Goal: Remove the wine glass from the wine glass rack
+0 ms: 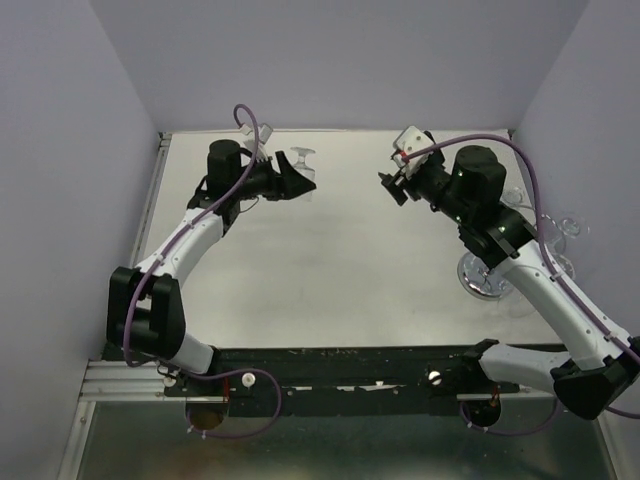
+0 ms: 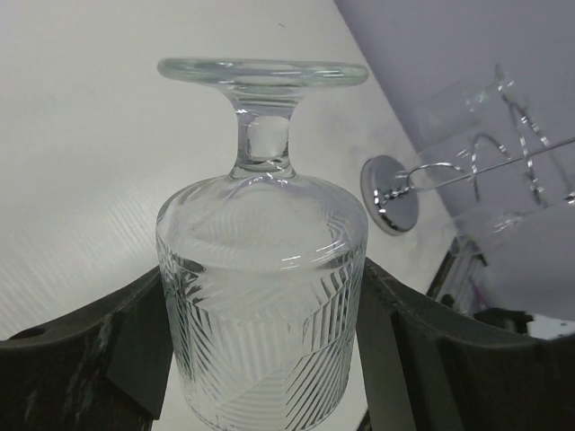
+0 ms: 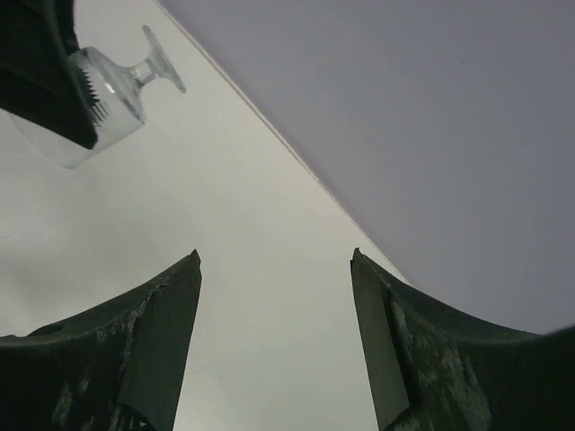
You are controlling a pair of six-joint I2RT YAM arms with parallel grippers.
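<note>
- We see the table (image 1: pixel 330 280), a pale sheet boxed in by lilac walls (image 1: pixel 340 60) at the back and on both sides. Its widest bare stretch lies in the middle, between the two arms.
- The left arm (image 1: pixel 190 240) reaches toward the far-left part of the table, close to the back wall. The right arm (image 1: pixel 520 260) bends over the right side, and its forearm crosses above the rack.
- The wine glass rack (image 1: pixel 480 282) stands near the right edge. Its mirrored disc base is partly hidden under the right arm, and clear glass shapes (image 1: pixel 572 228) hang from its wire loops beside the right wall.
- The wine glass (image 2: pixel 262 269) is off the rack and well apart from it, at the far left-centre. It has a cut line pattern on the bowl, and its foot points away from the wrist.
- The left gripper (image 1: pixel 292 180) has its jaws clamped on the bowl, one on each side.
- The right gripper (image 3: pixel 275 269) has its jaws spread wide with nothing between them, and table, wall and the left gripper with the glass lie ahead of it.
</note>
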